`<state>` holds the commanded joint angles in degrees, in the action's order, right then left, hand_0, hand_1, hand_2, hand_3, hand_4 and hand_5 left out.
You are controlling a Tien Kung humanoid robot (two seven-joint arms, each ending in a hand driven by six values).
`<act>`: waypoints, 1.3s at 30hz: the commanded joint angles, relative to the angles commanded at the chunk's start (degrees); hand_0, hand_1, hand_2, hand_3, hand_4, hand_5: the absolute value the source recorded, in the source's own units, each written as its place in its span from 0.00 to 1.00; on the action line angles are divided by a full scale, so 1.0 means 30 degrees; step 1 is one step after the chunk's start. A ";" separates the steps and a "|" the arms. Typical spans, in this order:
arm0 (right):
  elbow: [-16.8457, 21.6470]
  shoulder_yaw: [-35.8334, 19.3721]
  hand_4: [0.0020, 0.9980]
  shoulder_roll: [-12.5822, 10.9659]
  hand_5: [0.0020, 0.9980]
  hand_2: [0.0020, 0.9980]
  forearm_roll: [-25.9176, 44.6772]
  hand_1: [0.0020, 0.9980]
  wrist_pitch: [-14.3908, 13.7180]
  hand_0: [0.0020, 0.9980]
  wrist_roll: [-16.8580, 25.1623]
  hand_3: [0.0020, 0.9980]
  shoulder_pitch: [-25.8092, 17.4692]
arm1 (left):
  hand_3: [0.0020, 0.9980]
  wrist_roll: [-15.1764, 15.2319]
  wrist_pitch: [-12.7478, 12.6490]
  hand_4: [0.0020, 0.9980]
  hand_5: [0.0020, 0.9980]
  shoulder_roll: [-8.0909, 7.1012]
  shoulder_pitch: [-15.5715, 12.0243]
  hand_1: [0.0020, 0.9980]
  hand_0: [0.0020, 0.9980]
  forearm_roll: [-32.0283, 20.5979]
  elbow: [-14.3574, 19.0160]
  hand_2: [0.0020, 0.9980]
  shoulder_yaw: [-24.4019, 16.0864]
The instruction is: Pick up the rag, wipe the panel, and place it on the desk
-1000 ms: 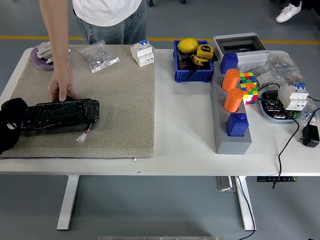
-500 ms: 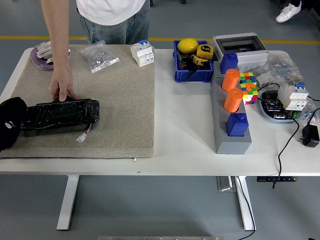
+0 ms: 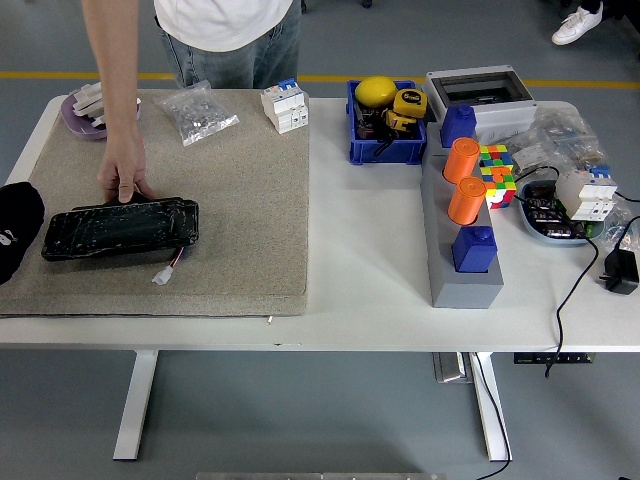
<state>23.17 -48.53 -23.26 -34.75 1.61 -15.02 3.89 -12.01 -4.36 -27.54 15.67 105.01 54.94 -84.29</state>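
Black panel (image 3: 119, 231) lies flat on the beige mat (image 3: 240, 200), left side of the surface. Person's hand (image 3: 124, 173) presses its far edge. Left hand (image 3: 17, 242) at the left edge, just beside the panel; fingers can't tell. Rag not discernible.

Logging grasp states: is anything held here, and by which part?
The person's hand steadies the black panel at its far edge. Whether the left hand holds anything cannot be told.
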 joint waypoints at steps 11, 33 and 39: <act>0.0019 0.0079 1.00 -0.0030 0.49 0.70 -0.0001 0.64 0.0008 0.70 -0.0012 0.67 -0.0108 | 0.52 -0.0714 0.0433 0.32 0.00 0.0192 -0.1644 0.08 0.17 -0.0927 0.4421 0.51 -0.1217; 0.0070 0.0151 1.00 -0.0070 0.49 0.70 0.0010 0.64 0.0053 0.70 -0.0005 0.67 -0.0148 | 0.52 -0.0476 -0.0116 0.33 0.00 0.1094 -0.1468 0.09 0.18 -0.1020 0.3673 0.51 0.0375; 0.0082 0.0097 1.00 -0.0061 0.49 0.70 0.0003 0.64 0.0062 0.70 -0.0005 0.67 -0.0166 | 0.52 -0.0537 -0.0076 0.33 0.00 0.1280 -0.1348 0.09 0.18 -0.1128 0.3883 0.51 0.0984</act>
<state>23.42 -48.23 -23.45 -34.74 1.80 -15.03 3.39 -13.62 -4.58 -23.70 11.63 101.63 66.59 -81.34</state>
